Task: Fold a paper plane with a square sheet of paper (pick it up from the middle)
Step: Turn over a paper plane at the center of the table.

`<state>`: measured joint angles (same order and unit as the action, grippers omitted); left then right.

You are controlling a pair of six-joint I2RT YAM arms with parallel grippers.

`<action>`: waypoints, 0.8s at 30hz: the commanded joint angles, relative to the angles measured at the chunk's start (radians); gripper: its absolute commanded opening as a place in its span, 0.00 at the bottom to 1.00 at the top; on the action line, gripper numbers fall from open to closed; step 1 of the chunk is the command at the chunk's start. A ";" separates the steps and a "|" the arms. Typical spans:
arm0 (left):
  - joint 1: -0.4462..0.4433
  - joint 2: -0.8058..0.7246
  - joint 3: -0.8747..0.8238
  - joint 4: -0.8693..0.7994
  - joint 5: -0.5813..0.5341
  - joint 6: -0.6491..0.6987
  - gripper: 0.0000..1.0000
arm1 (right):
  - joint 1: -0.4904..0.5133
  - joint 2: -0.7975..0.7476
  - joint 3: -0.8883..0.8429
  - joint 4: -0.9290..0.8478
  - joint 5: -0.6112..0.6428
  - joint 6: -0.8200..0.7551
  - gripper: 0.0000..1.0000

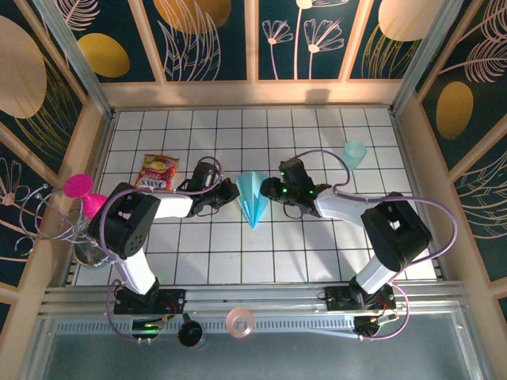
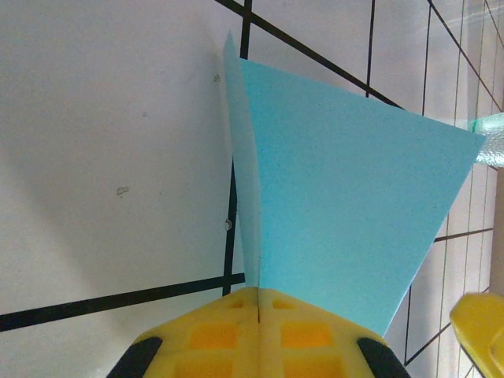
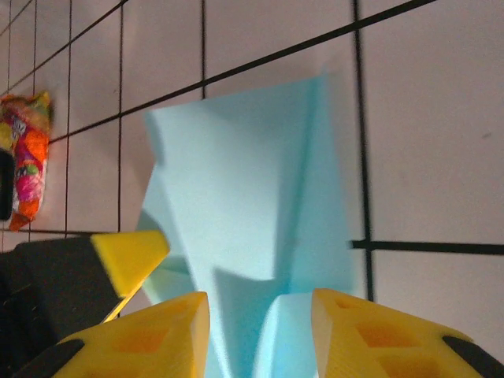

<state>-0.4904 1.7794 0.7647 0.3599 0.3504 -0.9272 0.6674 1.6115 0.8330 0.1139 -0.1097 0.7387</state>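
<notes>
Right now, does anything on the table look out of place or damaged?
Nothing spilled or torn. The paper plane sits unevenly: one flap stands up off the table, pinched in the left gripper.

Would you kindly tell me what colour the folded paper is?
The paper plane is light blue, best in left wrist view.

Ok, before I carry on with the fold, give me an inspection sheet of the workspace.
Surface: white tiled table, black grid lines.
Job's things: paper plane at centre, its point toward the arm bases.
Clutter: snack packet on the left, pale-teal cup on the right, both apart from the plane.
Grippers: left gripper jaws shut on the plane; right gripper jaws apart, paper between them.
Cables: lilac cables loop off both arms, clear of the paper.
Surroundings: floral wall panels.
</notes>
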 commanded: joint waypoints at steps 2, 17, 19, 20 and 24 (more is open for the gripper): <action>-0.004 0.001 -0.007 0.025 0.019 -0.015 0.00 | 0.064 0.023 0.040 -0.095 0.074 0.022 0.40; -0.004 -0.008 -0.004 0.030 0.035 -0.019 0.00 | 0.158 0.139 0.151 -0.172 0.104 0.052 0.45; -0.004 -0.009 -0.004 0.029 0.032 -0.020 0.00 | 0.161 0.121 0.151 -0.190 0.140 0.058 0.46; -0.004 -0.011 -0.004 0.028 0.033 -0.019 0.00 | 0.162 0.107 0.150 -0.199 0.170 0.066 0.46; -0.004 -0.009 -0.004 0.027 0.032 -0.020 0.00 | 0.166 0.055 0.131 -0.211 0.229 0.077 0.49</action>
<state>-0.4904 1.7790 0.7647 0.3634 0.3660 -0.9340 0.8249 1.7279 0.9604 -0.0658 0.0357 0.7933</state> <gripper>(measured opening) 0.043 0.485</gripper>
